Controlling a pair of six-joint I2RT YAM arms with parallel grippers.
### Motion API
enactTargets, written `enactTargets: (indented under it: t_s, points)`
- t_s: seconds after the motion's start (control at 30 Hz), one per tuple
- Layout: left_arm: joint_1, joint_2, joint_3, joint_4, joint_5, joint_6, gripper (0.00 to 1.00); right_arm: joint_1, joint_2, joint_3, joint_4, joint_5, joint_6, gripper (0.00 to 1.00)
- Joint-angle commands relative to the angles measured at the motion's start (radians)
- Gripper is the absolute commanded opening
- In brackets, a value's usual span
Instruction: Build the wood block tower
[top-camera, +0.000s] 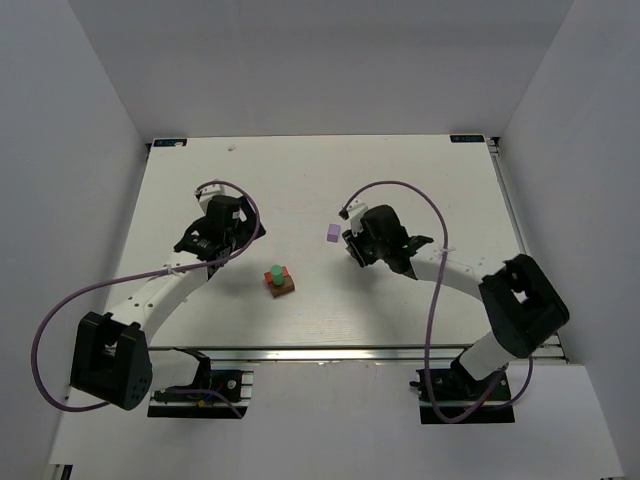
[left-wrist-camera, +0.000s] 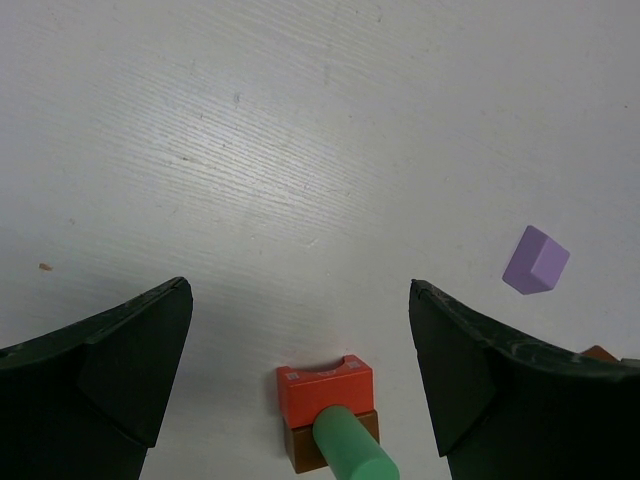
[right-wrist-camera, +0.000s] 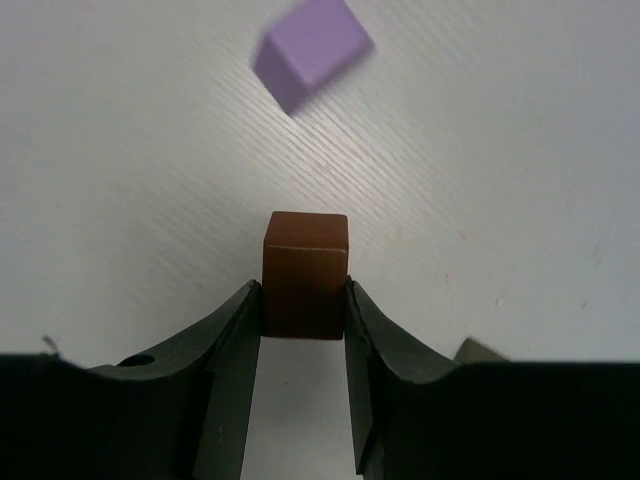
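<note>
When counted across the views, five blocks: two brown, one red-orange, one green, one lilac. Stacked near the centre of the tabletop (top-camera: 400, 180): brown block (top-camera: 288, 289) at the bottom, green cylinder (top-camera: 274, 272) upright on it, red-orange block beside it on the tabletop, just behind. Lilac cube (top-camera: 333, 232) alone, apart from the stack to the right and farther back, flat on the tabletop. Second brown cube (right-wrist-camera: 306, 272) clamped between the fingers of the right gripper (right-wrist-camera: 305, 300), just short of the lilac cube; resting or lifted, cannot tell. Right arm (top-camera: 460, 270) bent at the elbow, reaching leftward from its base. Left gripper (left-wrist-camera: 298, 295) spread wide, holding nothing, pointed down at bare tabletop with the stack low between its fingers. Left arm (top-camera: 160, 290) stretched forward and inward, gripper left of the stack.
</note>
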Motion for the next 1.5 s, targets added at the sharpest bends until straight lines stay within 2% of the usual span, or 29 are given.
enactTargets:
  t_s: [0.0,0.13,0.2,0.3,0.4,0.53,0.7,0.97,1.3,1.47]
  points:
    - [0.006,-0.037,-0.023,0.029,0.020,0.002,0.98,0.001,-0.152,0.017,0.023,-0.288,-0.278,0.04]
    - [0.011,-0.040,-0.059,0.047,0.037,0.004,0.98,0.000,-0.235,0.064,-0.045,-0.524,-0.479,0.06]
    - [0.015,-0.046,-0.071,0.067,0.057,0.010,0.98,0.004,-0.233,0.141,-0.179,-0.673,-0.613,0.07]
    - [0.024,-0.056,-0.100,0.108,0.092,0.031,0.98,0.017,-0.187,0.283,-0.378,-0.807,-0.781,0.08]
    - [0.034,-0.063,-0.123,0.125,0.112,0.046,0.98,0.038,-0.115,0.433,-0.545,-0.861,-0.898,0.09]
    - [0.053,-0.060,-0.138,0.148,0.146,0.053,0.98,0.086,0.018,0.601,-0.709,-0.849,-0.975,0.10]
    - [0.069,-0.057,-0.138,0.145,0.134,0.051,0.98,0.164,0.132,0.762,-0.832,-0.791,-0.998,0.11]
    - [0.126,-0.051,-0.166,0.155,0.093,0.045,0.98,0.245,0.285,0.954,-0.898,-0.729,-0.943,0.13]
    - [0.159,-0.066,-0.183,0.171,0.083,0.043,0.98,0.288,0.397,1.061,-0.917,-0.672,-0.932,0.13]
    - [0.158,-0.074,-0.184,0.168,0.080,0.037,0.98,0.290,0.422,1.078,-0.914,-0.665,-0.926,0.18]
